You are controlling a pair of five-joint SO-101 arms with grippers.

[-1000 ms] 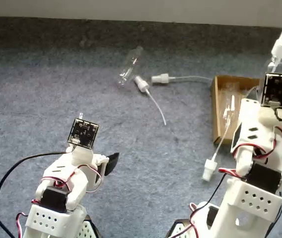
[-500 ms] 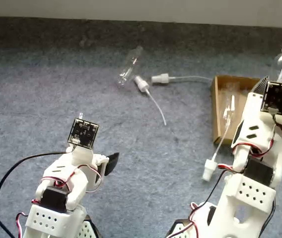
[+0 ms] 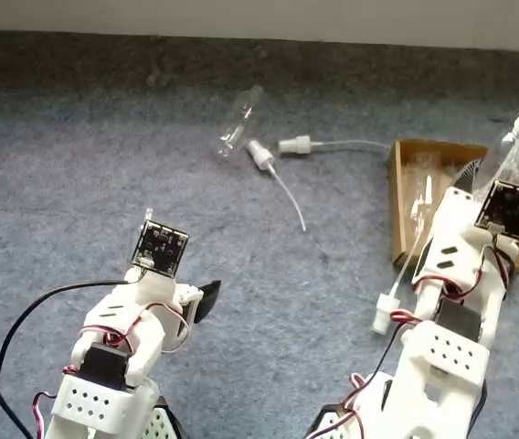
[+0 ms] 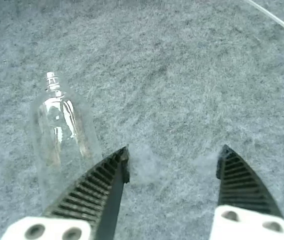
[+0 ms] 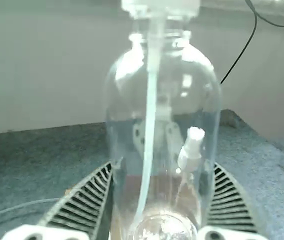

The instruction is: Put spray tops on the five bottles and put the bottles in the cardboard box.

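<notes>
R pincer (image 5: 162, 172) grips capped bottle (image 5: 162, 100) near box (image 3: 395, 197); L pincer (image 4: 174, 150) wide open, empty

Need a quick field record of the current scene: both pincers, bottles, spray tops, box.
left pincer: open, low over carpet; capless bottle lying beside one finger
right pincer: shut on topped bottle, raised by the cardboard box
far bottle: lying, no top
loose spray tops: two beside far bottle, a third by the box's near corner
</notes>
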